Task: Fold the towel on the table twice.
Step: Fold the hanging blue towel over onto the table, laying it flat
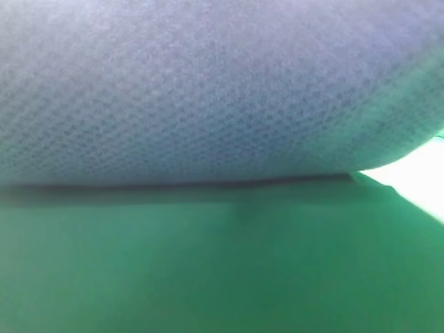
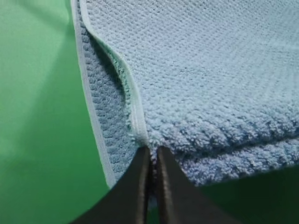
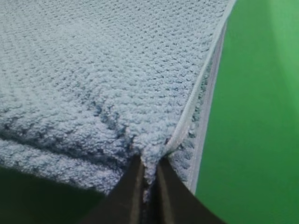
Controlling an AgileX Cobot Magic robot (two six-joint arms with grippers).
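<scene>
Seen from the left wrist: left gripper (image 2: pixel 150 161) pinched tight on the towel (image 2: pixel 205 79) at a corner, dark fingers (image 2: pixel 131 191) nearly meeting, with cloth squeezed into the thin slit between them. Two layers visible there, upper layer lying over a lower one, pale hem (image 2: pixel 93 116) of the lower layer running along the outer side, hem of the upper layer curling just inside it. Green table (image 2: pixel 37 116) beside and beneath. Seen from the right wrist: right gripper (image 3: pixel 148 170) likewise clamped on the opposite corner of the towel (image 3: pixel 93 70), fingers (image 3: pixel 128 196) close together with a tuft of cloth bunched in the gap, two layers again, pale hem (image 3: pixel 196 102) along the outer edge, table (image 3: pixel 257 116) alongside. From the exterior high view: almost nothing but blurred blue-grey waffle cloth (image 1: pixel 208 83) filling the upper half and blocking the view, neither gripper visible, green table surface (image 1: pixel 208 270) below, a dark shadow line where the two meet, a washed-out bright patch (image 1: pixel 416 180) at the right edge.
</scene>
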